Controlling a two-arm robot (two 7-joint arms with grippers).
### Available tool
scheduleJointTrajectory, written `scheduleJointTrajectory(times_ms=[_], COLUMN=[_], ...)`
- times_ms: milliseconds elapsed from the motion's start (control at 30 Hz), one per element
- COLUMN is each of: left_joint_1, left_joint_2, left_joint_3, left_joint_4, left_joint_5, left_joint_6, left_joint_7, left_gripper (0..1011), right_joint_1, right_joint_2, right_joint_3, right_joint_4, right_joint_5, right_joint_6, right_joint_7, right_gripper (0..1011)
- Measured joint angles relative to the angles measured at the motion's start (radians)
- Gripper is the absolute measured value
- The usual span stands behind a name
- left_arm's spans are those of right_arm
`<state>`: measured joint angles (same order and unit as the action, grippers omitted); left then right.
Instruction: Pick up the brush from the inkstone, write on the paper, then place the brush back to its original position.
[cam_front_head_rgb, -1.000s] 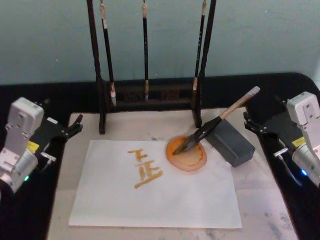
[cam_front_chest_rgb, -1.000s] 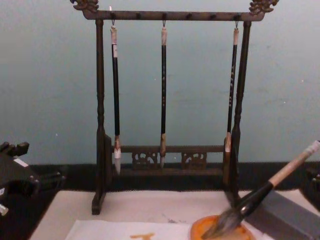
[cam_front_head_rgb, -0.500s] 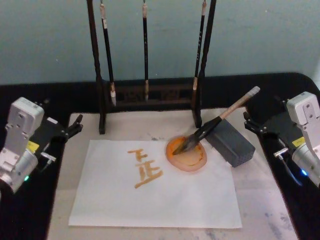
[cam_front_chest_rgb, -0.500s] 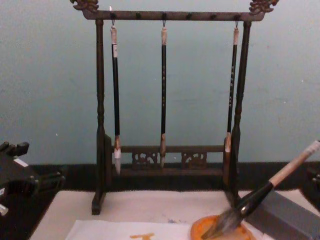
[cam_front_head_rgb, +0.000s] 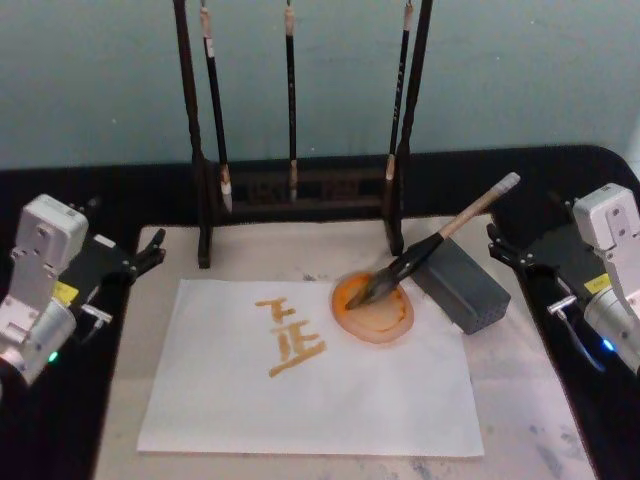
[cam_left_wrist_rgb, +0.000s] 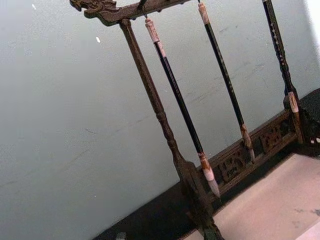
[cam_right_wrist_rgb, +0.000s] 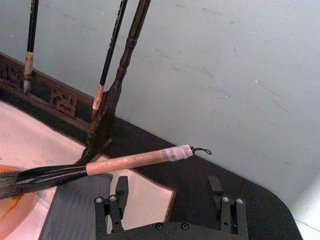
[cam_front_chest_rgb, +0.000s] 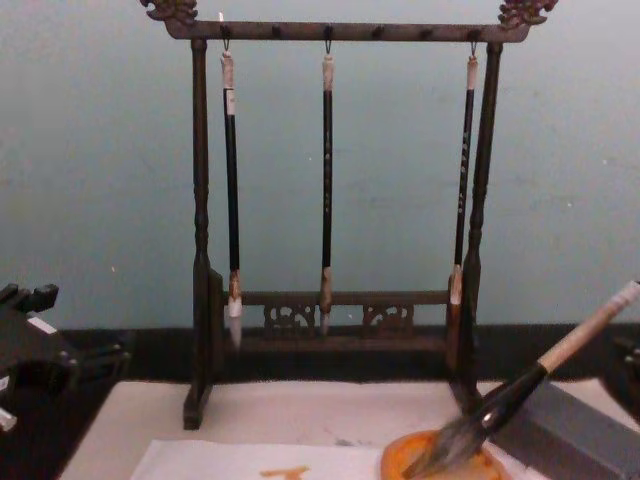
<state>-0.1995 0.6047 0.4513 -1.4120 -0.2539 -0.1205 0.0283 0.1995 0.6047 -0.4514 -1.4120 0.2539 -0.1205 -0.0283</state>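
— Right gripper (cam_right_wrist_rgb: 167, 189)?
— Hovering just right of the grey block (cam_front_head_rgb: 465, 290), fingers spread, gripping nothing. Left gripper (cam_front_head_rgb: 148, 252) likewise, at the mat's (cam_front_head_rgb: 520, 400) left edge.
— Brush (cam_front_head_rgb: 432, 243)?
— Lying bristles-down in the inkstone (cam_front_head_rgb: 372, 322), handle leaning on the block; paper (cam_front_head_rgb: 300, 400) sitting beneath.

Two arms: white casings, black grippers.
At eight o'clock the left gripper (cam_front_head_rgb: 148, 252) joins a white boxy wrist block (cam_front_head_rgb: 45, 235) with a yellow label (cam_front_head_rgb: 64, 293) and a green light (cam_front_head_rgb: 50, 357). At four o'clock the right gripper (cam_front_head_rgb: 496, 245) has a blue light (cam_front_head_rgb: 604, 346) and silver screws (cam_right_wrist_rgb: 223, 199).
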Motion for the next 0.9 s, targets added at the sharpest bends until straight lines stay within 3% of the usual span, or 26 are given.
scheduleJointTrajectory(times_ms=[900], left_joint_1=[0.0], left_joint_2=[0.0], left_joint_3=[0.0], left_joint_4=[0.0], left_joint_5=[0.0], left_joint_6=[0.0], left_joint_7=[0.0], left_gripper=[1010], right_joint_1=[0.0], right_joint_2=[0.0], right_joint_3=[0.0], right_joint_4=[0.0], right_joint_5=[0.0], right_joint_6=[0.0], right_joint_7=[0.0], right_gripper=[1000])
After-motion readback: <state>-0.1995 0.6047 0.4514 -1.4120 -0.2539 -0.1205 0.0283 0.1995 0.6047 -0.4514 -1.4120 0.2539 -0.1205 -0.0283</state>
